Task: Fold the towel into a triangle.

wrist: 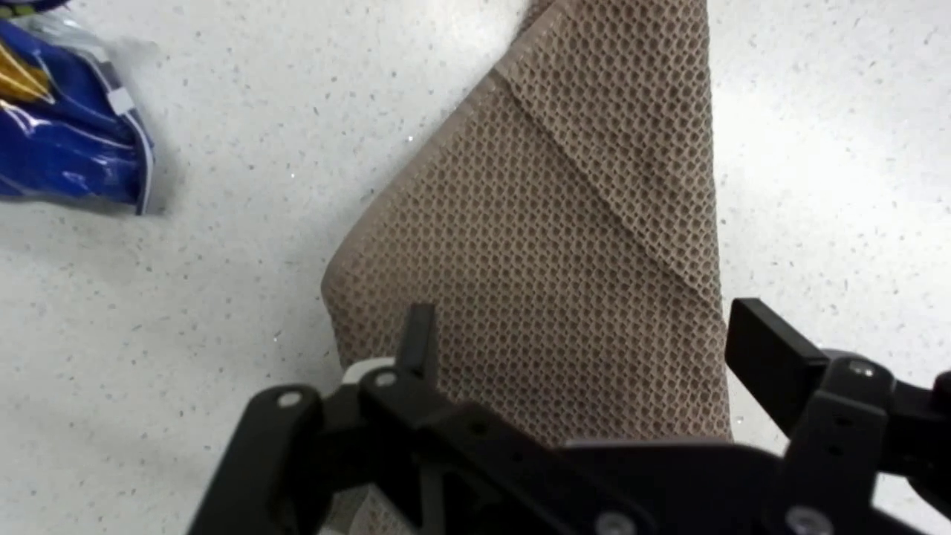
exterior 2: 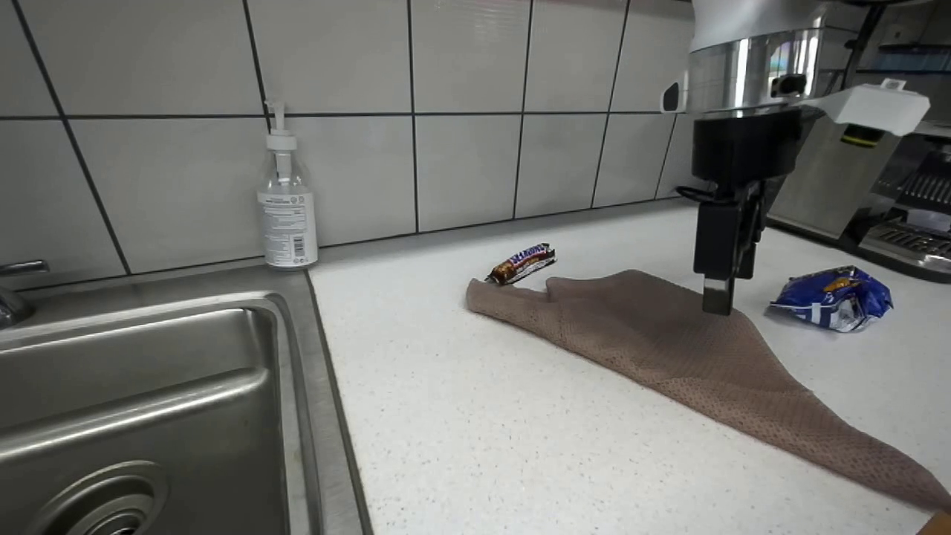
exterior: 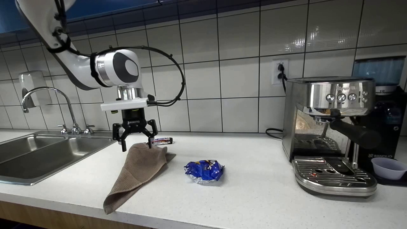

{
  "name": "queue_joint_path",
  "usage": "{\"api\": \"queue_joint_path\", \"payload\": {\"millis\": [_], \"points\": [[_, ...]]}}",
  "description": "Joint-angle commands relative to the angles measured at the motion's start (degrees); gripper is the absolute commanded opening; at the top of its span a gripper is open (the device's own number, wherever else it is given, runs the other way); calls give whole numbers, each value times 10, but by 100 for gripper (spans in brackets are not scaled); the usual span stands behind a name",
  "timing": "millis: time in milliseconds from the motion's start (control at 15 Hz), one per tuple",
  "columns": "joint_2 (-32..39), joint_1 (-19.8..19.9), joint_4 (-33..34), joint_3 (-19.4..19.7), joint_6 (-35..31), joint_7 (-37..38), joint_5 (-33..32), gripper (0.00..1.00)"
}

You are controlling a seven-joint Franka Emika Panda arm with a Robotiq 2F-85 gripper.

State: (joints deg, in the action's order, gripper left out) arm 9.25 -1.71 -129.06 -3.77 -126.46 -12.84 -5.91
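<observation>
**Plainly spread, the hand (exterior: 136, 147) hangs over the towel (exterior: 137, 170)**

Its fingers (wrist: 776, 364) stand wide apart; in the wrist view the towel shows between them. Whether either fingertip touches it, I cannot tell. The towel lies on the counter (exterior: 254, 197), partly doubled over itself, one narrow end reaching the front edge. Near it sits a crumpled blue wrapper (exterior: 205, 170); a small wrapped bar (exterior 2: 521, 263) lies just beside its far end. Farther out, a pump bottle (exterior 2: 288, 215) stands by the sink (exterior: 60, 156); a coffee machine (exterior: 313, 127) stands well apart.
</observation>
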Motion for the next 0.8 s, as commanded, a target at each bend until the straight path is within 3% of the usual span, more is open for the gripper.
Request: {"api": "queue_joint_path", "payload": {"millis": [0, 733], "points": [[-51, -4, -47, 1, 13, 29, 10, 100], [-125, -3, -140, 5, 4, 72, 25, 100]]}}
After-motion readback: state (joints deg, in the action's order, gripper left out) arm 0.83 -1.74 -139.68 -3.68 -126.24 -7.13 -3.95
